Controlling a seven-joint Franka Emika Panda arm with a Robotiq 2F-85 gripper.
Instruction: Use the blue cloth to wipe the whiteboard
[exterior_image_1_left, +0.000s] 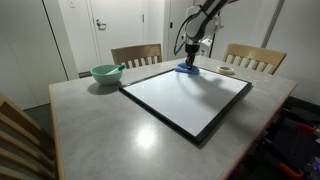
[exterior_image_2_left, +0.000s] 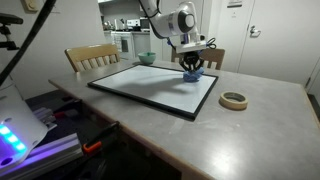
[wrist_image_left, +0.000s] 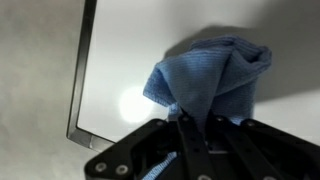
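A blue cloth (wrist_image_left: 215, 80) hangs bunched from my gripper (wrist_image_left: 192, 125), whose fingers are shut on its top. In both exterior views the cloth (exterior_image_1_left: 187, 68) (exterior_image_2_left: 193, 73) rests on the far corner of the black-framed whiteboard (exterior_image_1_left: 185, 97) (exterior_image_2_left: 150, 88), with my gripper (exterior_image_1_left: 190, 55) (exterior_image_2_left: 191, 58) right above it. In the wrist view the white board surface (wrist_image_left: 130, 60) and its dark frame edge lie under the cloth.
A teal bowl (exterior_image_1_left: 106, 73) (exterior_image_2_left: 147, 59) stands on the grey table beside the board. A roll of tape (exterior_image_2_left: 233, 100) (exterior_image_1_left: 227, 70) lies off the board's edge. Wooden chairs (exterior_image_1_left: 136, 54) (exterior_image_1_left: 252, 58) stand at the far side.
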